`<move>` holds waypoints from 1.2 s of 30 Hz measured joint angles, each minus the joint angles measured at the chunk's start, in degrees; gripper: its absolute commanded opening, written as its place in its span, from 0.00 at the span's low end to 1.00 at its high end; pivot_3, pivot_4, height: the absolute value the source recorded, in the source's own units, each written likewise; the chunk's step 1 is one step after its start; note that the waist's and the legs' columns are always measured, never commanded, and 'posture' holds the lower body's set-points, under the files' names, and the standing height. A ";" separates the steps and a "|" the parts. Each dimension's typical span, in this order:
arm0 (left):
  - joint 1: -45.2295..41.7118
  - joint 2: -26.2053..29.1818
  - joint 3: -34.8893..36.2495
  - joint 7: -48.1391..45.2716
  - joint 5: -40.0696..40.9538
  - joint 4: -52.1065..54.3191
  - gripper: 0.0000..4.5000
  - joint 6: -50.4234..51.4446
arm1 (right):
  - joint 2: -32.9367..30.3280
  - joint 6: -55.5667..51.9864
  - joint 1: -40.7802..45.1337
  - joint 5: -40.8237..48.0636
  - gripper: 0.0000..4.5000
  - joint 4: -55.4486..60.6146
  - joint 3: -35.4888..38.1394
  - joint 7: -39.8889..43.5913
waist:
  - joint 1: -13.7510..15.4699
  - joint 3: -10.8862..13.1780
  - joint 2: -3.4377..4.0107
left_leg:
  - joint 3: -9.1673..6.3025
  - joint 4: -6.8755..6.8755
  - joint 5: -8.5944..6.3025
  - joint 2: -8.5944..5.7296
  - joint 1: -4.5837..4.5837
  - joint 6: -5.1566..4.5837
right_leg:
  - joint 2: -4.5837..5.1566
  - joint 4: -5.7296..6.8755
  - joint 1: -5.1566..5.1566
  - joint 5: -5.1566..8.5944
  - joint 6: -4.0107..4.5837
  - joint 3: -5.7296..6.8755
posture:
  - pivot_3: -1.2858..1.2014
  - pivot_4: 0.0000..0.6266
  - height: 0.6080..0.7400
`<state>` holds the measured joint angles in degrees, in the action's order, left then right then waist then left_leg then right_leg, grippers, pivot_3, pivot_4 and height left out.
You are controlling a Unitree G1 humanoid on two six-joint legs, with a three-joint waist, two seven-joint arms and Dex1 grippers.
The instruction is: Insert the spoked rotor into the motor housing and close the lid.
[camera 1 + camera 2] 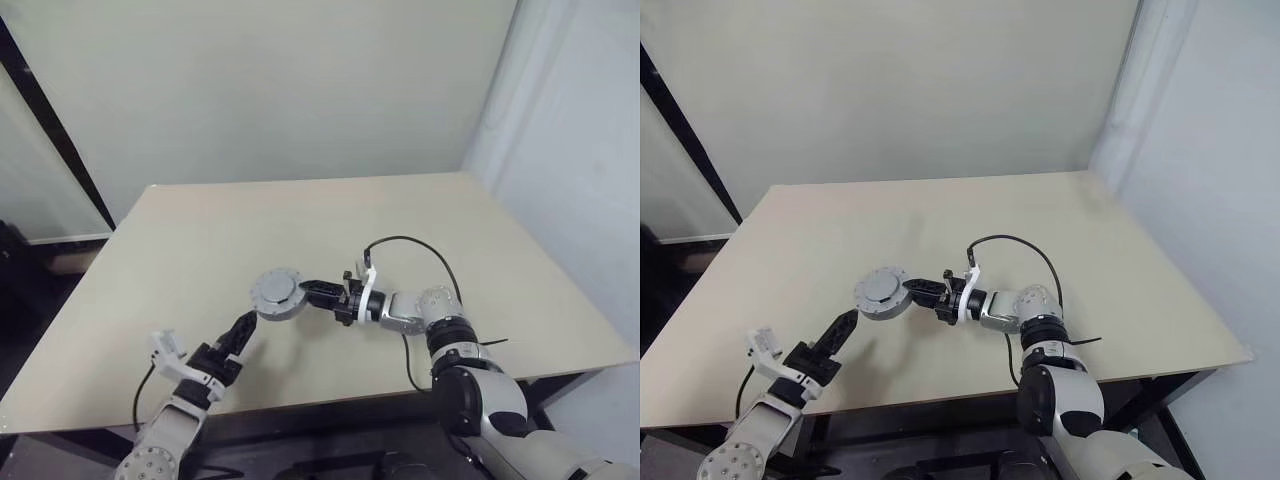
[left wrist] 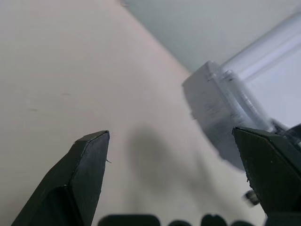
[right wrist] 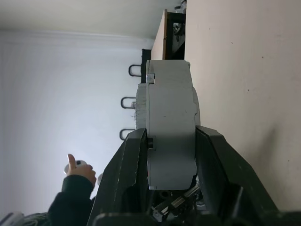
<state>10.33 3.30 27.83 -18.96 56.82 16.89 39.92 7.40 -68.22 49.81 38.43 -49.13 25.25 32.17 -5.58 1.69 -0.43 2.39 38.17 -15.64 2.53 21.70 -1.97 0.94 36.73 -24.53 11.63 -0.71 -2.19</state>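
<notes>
Because the right gripper (image 1: 312,292) reaches in level from the side, its two fingers clench the motor housing (image 1: 278,293) across its flat faces, so the round grey body is carried edge-on, clear above the table (image 1: 300,215). From the right wrist view the casing looks closed, its two halves meeting along a seam, which suggests the lid is already on; the spoked rotor cannot be seen. Just beside and below, the left gripper (image 1: 240,332) has its fingers spread wide and empty, seemingly let go so that one arm alone bears the assembly. A person's hand (image 3: 80,172) shows beyond the table.
</notes>
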 measured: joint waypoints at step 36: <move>-6.18 -3.29 -4.57 0.37 8.21 -9.62 0.52 -2.32 | 0.10 -1.01 -6.67 4.39 0.27 8.14 -7.40 -3.16 | 0.00 0.06 -0.06 | 0.03 0.07 0.01 -0.05 0.09 -0.01 | -0.06 -0.06 0.02 0.01 0.00 0.01 | 0.52 0.00 1.00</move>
<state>4.15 0.01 23.27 -18.59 65.03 7.27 37.61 7.50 -69.23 43.14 42.82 -40.99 17.85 29.01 -5.58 1.75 -0.49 2.42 38.23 -15.64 2.48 21.80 -1.99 0.88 36.68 -24.51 11.64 -0.72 -2.18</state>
